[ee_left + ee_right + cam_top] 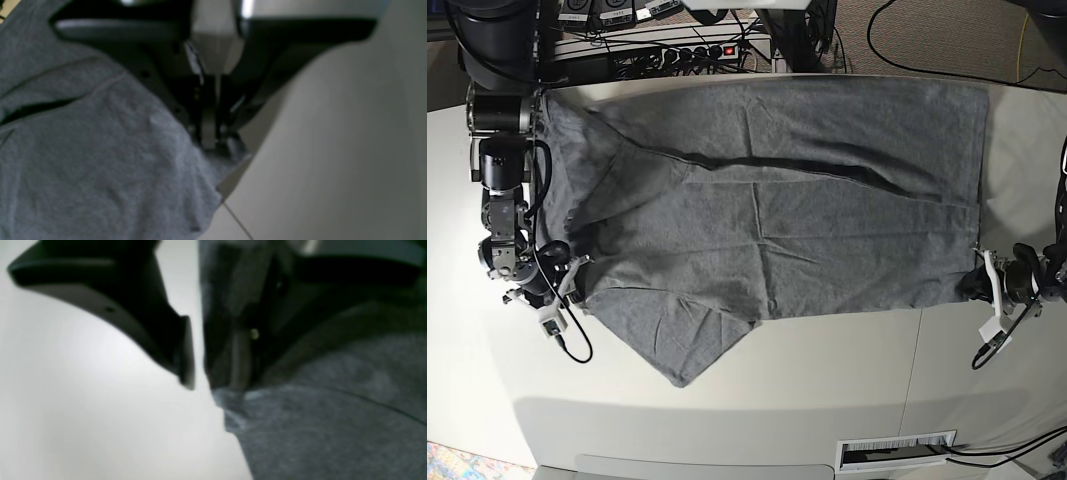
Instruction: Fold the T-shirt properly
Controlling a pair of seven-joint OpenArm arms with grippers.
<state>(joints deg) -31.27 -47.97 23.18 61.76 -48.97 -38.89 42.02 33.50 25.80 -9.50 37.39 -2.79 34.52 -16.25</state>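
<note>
— Looking at both wrist views, what is hard to make out?

— Both are blurred. In the right wrist view the dark fingers fill the top, and the far jaw is half lost against the cloth. In the base view the upper arms are cut off by the frame edges.

— Where is the shirt?

— The grey cotton T-shirt (767,200) lies spread across the white table (727,400), with one corner pointing toward the near edge.

— And the jaws?

— The left gripper (208,141) has its jaws closed to a thin slit, pinching the shirt's edge at the fabric's corner. The right gripper (201,386) sits at the opposite edge; its jaws are a narrow gap apart, the cloth starts right at the tips, and I cannot tell whether they grip it.
</note>
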